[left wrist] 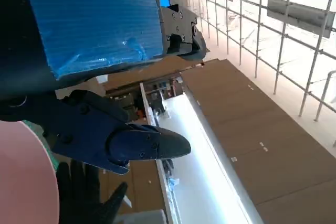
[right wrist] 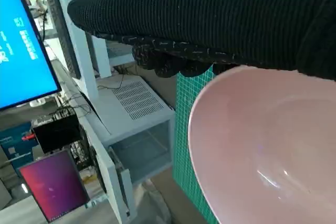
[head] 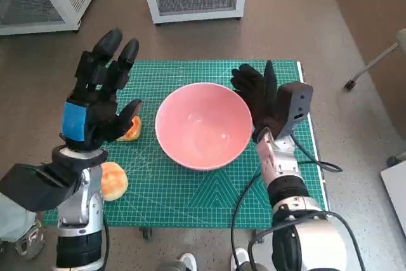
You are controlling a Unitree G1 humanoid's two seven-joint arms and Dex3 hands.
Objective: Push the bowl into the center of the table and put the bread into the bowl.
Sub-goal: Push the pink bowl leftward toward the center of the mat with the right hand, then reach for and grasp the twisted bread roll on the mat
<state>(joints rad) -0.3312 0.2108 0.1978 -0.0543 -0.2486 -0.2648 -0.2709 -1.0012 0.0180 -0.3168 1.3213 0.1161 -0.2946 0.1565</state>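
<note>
Bowl (head: 203, 125), pink and empty, sits near the middle of the green mat (head: 190, 195), with the right hand (head: 259, 99) flat against its right rim, fingers extended, gripping nothing; the left hand (head: 98, 103) hovers spread and empty over one bread piece (head: 130, 129), a second (head: 113, 181) lying near the mat's front left; a further shove could drive the bowl onto the bread; a blind grasp under the palm may knock the bread off the mat's edge.
</note>
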